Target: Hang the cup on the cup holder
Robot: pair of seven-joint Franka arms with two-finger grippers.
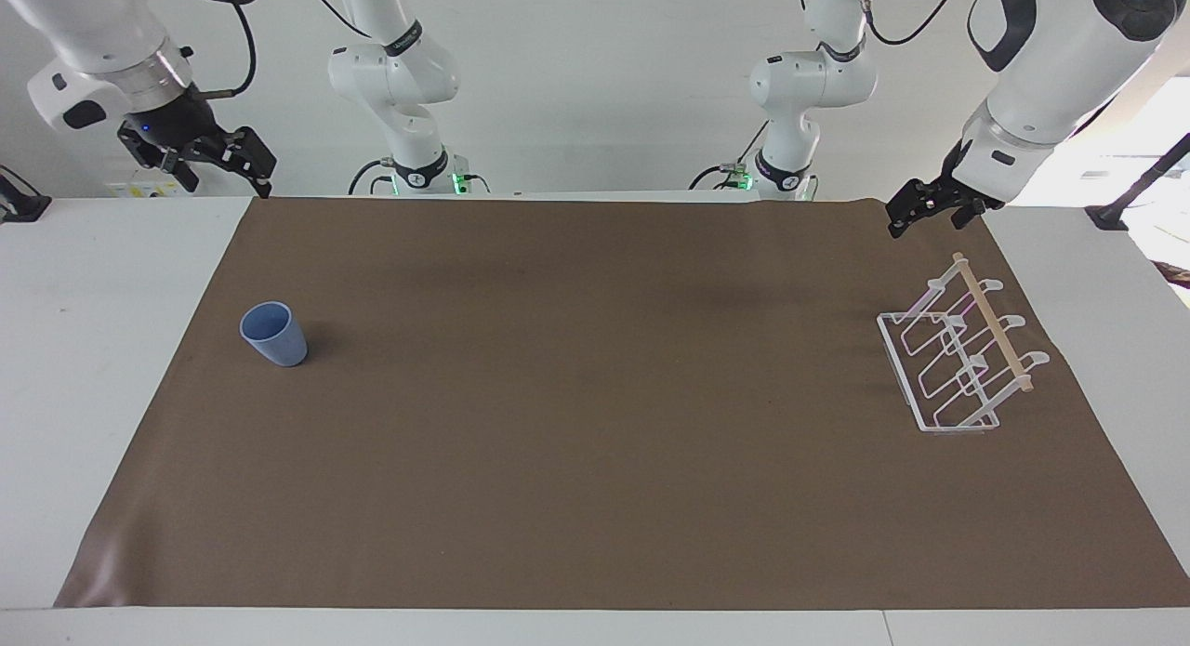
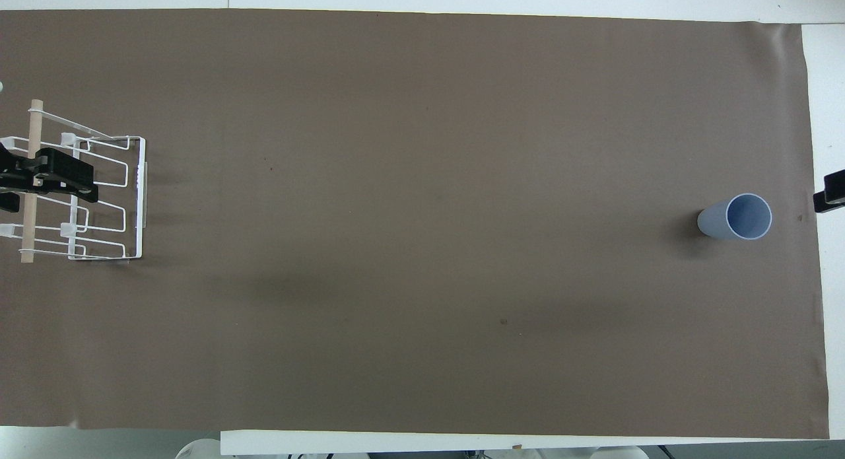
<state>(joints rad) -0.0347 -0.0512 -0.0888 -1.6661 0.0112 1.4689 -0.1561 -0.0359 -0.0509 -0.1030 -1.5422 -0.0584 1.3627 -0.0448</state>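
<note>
So the cup [image 1: 274, 334] is standing upright on the brown mat [image 1: 595, 423], mouth up with nothing in it, at the right arm's end of the table. The right gripper [image 1: 218, 167] is up in the air over the table edge, jaws apart, well clear of the cup. At the left arm's end, the cup holder [image 1: 958, 358] sits with all its prongs bare. The left gripper [image 1: 930, 209] hangs just above it, jaws apart too, holding nothing. Just bare mat between cup and holder.
</note>
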